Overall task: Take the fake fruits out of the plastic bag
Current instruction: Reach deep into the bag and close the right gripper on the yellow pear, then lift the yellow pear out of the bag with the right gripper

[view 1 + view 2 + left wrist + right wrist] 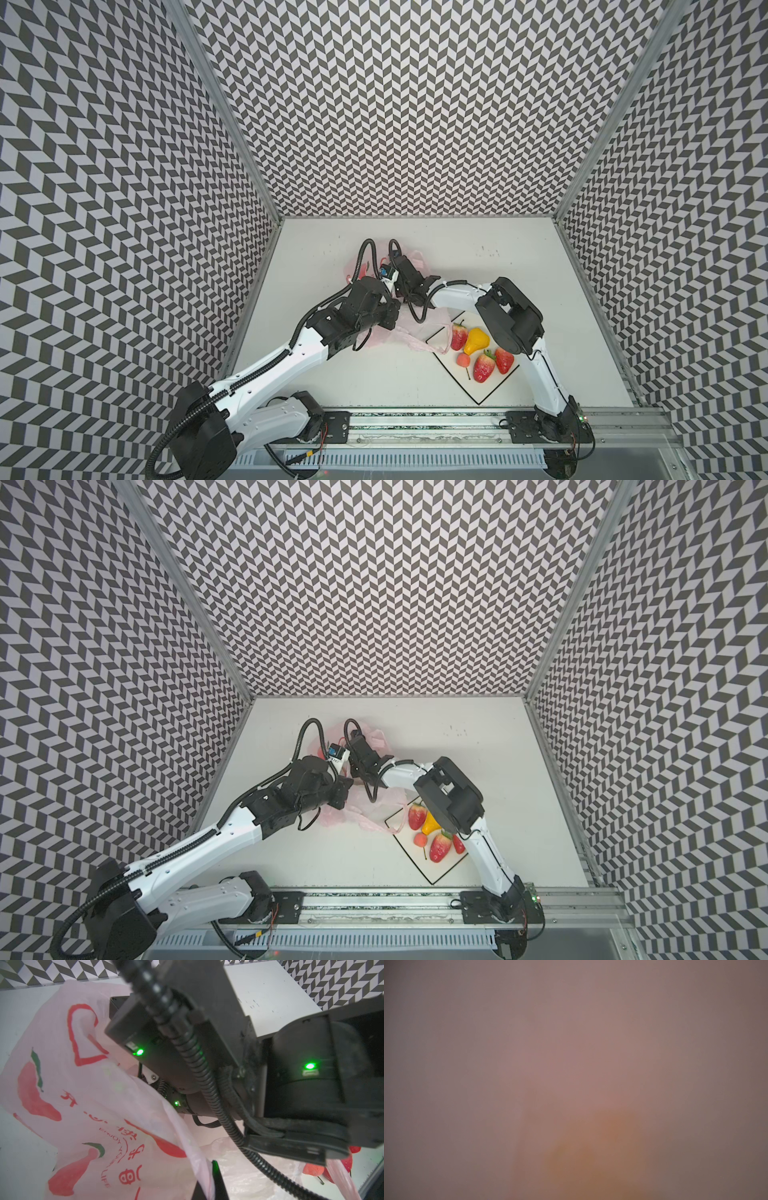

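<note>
The left pincer (pixel 215 1180) is closed. Its dark fingers are clamped together on the rim of the plastic bag (pixel 83 1105), which rises beside them as a thin pink sheet printed with red marks and the words ENJOY YOUR LIFE.

The right pincer (pixel 402 264) reaches into the bag's mouth from the opposite side. Its fingers are buried in the film, so I cannot tell whether they are apart or together. The right wrist view gives only a pink-grey blur with an orange-yellow smudge low in it, too soft to name.

In both top views the bag lies crumpled on the white bench (pixel 519 270) between the two arms. Its far part is lifted around the wrists and its near part is spread flat. A handle loop (pixel 440 343) is draped over the corner of a white black-edged square board (pixel 482 388).

Five fake fruits lie on that board, outside the bag:
- a strawberry (pixel 458 336) just beside the handle loop
- a yellow pear (pixel 476 340) next to it
- a small pink-red cherry (pixel 463 359) with a dark stem
- a second strawberry (pixel 484 366) near the cherry
- a third strawberry (pixel 503 360) just beside the second one
</note>
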Action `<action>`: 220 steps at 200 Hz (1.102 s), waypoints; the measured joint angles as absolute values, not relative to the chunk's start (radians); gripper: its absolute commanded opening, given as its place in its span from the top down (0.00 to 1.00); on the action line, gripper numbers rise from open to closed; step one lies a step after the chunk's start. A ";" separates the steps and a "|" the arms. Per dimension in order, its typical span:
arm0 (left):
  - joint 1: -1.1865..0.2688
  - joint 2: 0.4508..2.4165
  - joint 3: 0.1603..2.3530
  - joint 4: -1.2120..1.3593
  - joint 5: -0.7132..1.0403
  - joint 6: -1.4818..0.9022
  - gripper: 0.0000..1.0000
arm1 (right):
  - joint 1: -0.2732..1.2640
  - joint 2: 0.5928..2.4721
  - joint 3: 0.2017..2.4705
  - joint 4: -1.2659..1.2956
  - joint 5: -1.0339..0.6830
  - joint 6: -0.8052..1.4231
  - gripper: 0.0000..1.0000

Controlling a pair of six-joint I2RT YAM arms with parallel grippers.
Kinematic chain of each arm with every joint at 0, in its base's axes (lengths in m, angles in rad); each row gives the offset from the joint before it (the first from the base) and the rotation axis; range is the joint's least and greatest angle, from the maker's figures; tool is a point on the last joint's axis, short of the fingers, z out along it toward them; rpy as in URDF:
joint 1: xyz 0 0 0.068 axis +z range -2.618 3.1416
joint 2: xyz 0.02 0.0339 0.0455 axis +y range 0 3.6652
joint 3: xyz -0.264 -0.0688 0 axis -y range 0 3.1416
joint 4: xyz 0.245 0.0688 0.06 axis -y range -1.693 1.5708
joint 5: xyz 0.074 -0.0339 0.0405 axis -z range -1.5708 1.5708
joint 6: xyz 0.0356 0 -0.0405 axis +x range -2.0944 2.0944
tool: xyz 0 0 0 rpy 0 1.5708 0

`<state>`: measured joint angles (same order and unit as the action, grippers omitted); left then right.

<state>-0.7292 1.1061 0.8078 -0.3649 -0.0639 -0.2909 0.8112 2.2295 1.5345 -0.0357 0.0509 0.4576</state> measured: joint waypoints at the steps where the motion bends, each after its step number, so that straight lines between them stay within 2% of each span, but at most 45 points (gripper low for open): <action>1: -0.728 1.106 0.807 -0.364 -0.065 -0.291 1.00 | 0.811 2.227 1.533 -0.036 0.051 0.458 0.69; 68: -0.695 1.104 0.751 -0.349 -0.078 -0.327 1.00 | 0.791 2.013 1.407 -0.022 0.006 0.482 0.74; 151: -0.656 1.069 0.727 -0.327 -0.075 -0.339 1.00 | 0.767 1.868 1.317 -0.035 -0.050 0.501 0.75; 220: -0.607 1.084 0.728 -0.293 -0.067 -0.334 1.00 | 0.762 1.501 1.093 -0.035 -0.221 0.435 0.74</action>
<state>-0.6071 1.0836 0.7277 -0.2932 -0.0666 -0.3344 0.7624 1.5009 1.0927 -0.0353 -0.2214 0.4351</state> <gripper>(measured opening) 0.047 0.494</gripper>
